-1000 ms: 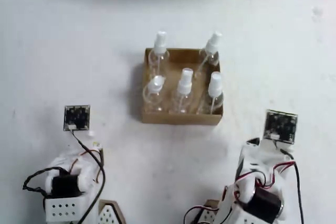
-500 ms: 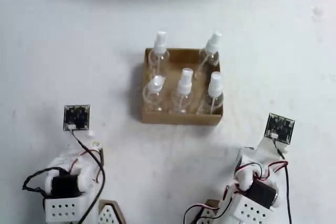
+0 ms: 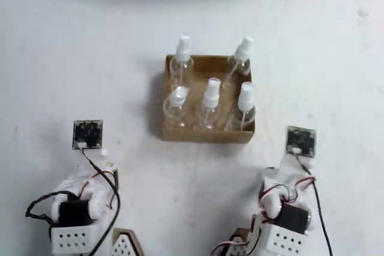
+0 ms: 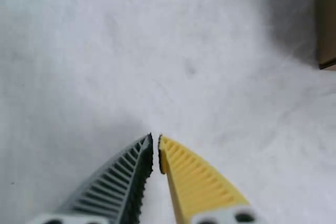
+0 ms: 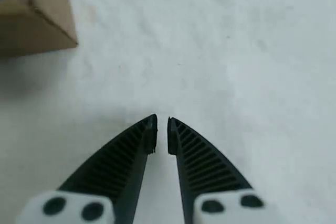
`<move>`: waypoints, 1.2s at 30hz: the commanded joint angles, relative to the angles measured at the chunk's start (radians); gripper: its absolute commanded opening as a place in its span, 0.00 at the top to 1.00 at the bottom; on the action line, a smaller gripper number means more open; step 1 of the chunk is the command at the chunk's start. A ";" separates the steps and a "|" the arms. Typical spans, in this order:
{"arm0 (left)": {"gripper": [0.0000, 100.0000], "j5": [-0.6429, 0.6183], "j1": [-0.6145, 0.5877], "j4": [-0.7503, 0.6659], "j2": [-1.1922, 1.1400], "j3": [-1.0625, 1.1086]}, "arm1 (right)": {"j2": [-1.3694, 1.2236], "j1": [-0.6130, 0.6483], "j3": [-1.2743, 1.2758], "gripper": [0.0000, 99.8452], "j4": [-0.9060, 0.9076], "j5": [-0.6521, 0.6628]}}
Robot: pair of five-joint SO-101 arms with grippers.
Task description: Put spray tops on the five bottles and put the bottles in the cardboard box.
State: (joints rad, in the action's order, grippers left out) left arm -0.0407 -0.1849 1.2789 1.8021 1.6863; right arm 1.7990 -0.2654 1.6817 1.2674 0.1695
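We see all five bottles (image 3: 210,112) standing upright inside the cardboard box (image 3: 207,134), each capped with a white spray top (image 3: 211,88): two along the box's far wall, three along its near wall. Our left gripper (image 4: 156,148) and right gripper (image 5: 161,132) hang over the table (image 3: 90,40) on the box's near side, jaws closed to a hairline slit, holding nothing. We judge the bottles light, smooth and easily tipped, best gripped around the body, not the spray top

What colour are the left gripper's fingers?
On the left gripper, one is yellow, one grey; clearest in the left wrist view.
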 commanded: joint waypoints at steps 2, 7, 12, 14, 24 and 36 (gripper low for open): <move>0.98 0.009 0.051 -0.003 0.002 -0.003 | 0.005 0.151 0.009 0.98 0.005 -0.009; 0.98 0.009 0.079 -0.003 0.002 0.005 | 0.005 0.160 0.009 0.98 0.005 -0.012; 0.98 0.009 0.077 -0.003 0.002 0.005 | 0.004 0.124 0.009 0.98 0.002 -0.114; 0.98 0.009 0.077 -0.003 0.002 0.005 | 0.004 0.113 0.009 0.98 0.002 -0.106; 0.98 0.002 0.084 -0.005 -0.001 0.006 | 0.004 0.111 0.009 0.98 0.002 -0.109; 0.98 0.000 0.076 -0.005 -0.001 0.006 | 0.004 0.111 0.009 0.98 0.002 -0.110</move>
State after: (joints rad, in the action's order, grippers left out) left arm -0.0407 -0.1128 1.2789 1.8021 1.6955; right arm 1.7990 -0.1381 1.6817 1.2674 0.0713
